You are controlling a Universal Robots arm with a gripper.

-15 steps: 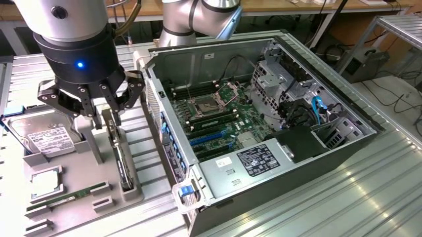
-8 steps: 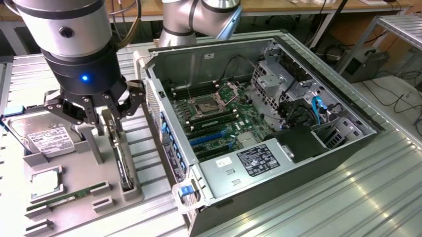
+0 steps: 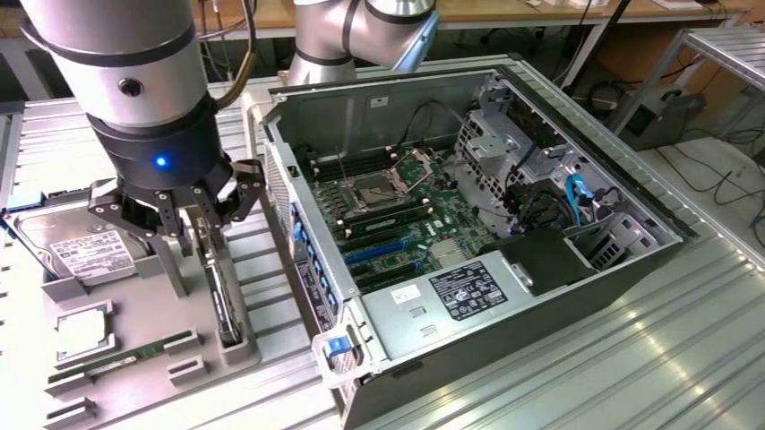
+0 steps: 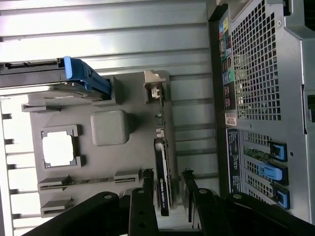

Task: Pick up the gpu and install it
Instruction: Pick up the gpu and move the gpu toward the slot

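The gripper (image 3: 197, 231) (image 4: 166, 173) hangs straight down from the arm with its fingers (image 4: 147, 189) spread apart. It is not clamped on anything. The gpu (image 3: 222, 296) (image 4: 161, 157) stands on its long edge directly under the gripper, and its upper edge rises into the gap between the two fingers. In the wrist view a finger sits on each face of the black card, and a little space shows on both sides. The card's pale metal bracket (image 4: 156, 93) is at the end farthest from the fingers.

The card stands in a slot of a gray holder tray (image 3: 150, 309) (image 4: 130, 96) below the gripper. A pale square post (image 4: 109, 127) stands on the tray just beside the gripper. A hard drive (image 3: 90, 255) (image 4: 44, 78) with a white label leans in its cradle a little farther off, toward the exterior view's left. Further along the tray from the gripper lie a square processor chip (image 3: 78, 327) (image 4: 58, 149) and a narrow green memory stick (image 3: 125, 352).

On the gripper's other side, toward the exterior view's right, an open computer case (image 3: 395, 85) (image 4: 256, 73) lies close beside the tray. It shows its motherboard (image 3: 400, 224), an empty processor socket (image 3: 376, 193) and a power supply (image 3: 472, 291). Blue latches (image 3: 305, 260) (image 4: 270, 172) line the case's rear panel, which faces the gripper. Tray and case rest on a ribbed metal table (image 3: 622, 367) (image 4: 98, 29).
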